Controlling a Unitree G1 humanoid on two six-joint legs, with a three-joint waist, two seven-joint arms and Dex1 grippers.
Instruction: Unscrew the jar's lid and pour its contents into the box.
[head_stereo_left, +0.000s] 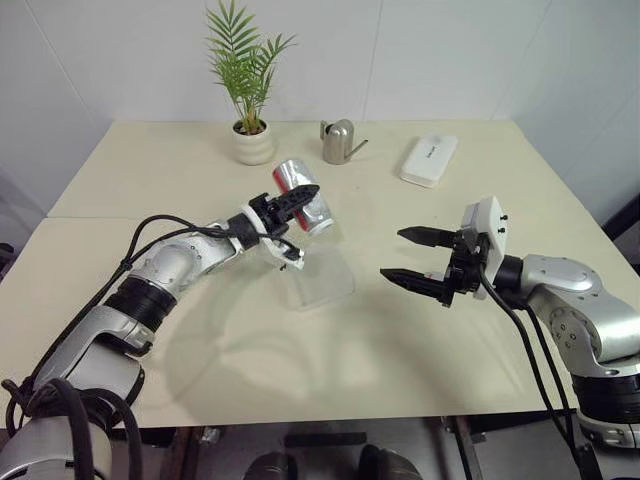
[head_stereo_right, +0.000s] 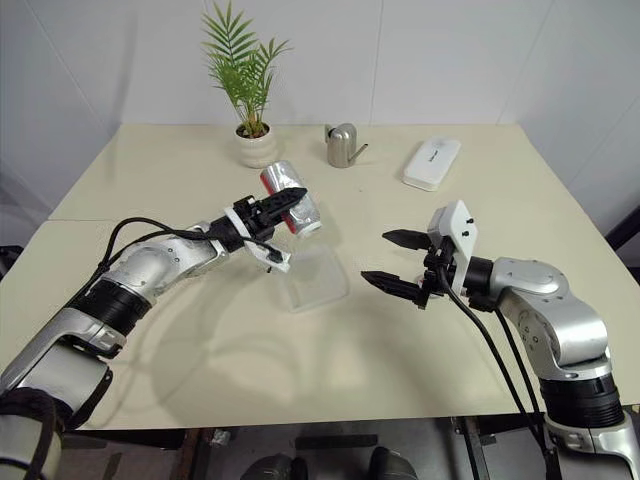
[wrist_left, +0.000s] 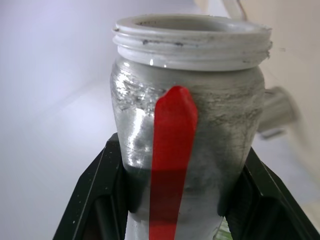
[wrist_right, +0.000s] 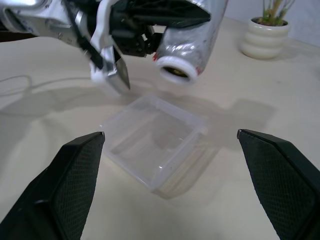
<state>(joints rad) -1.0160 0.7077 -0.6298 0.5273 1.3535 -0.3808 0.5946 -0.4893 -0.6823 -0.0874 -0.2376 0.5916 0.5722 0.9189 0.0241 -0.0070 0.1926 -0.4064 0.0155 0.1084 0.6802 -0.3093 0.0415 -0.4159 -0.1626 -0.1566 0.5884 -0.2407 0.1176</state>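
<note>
Above the box (wrist_right: 152, 147) near the middle of the table (head_stereo_left: 200, 340), the left gripper (head_stereo_left: 285, 208) is clamped on the jar (head_stereo_left: 303, 196), lid already off, threaded mouth open and tipped sideways over the tray. The pouring step seems to be in hand; next the jar likely needs tilting further. The box looks empty, and the jar's inside cannot be seen. The right gripper (head_stereo_left: 415, 256) hangs wide apart, holding nothing, just beside the box.

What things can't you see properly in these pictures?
- Inside the jar: the right wrist view shows its open mouth, but the inside is too dark to tell whether any beans are left.
- The jar's base: in the left wrist view it runs off the picture's edge between the left end effector's fingers.
</note>
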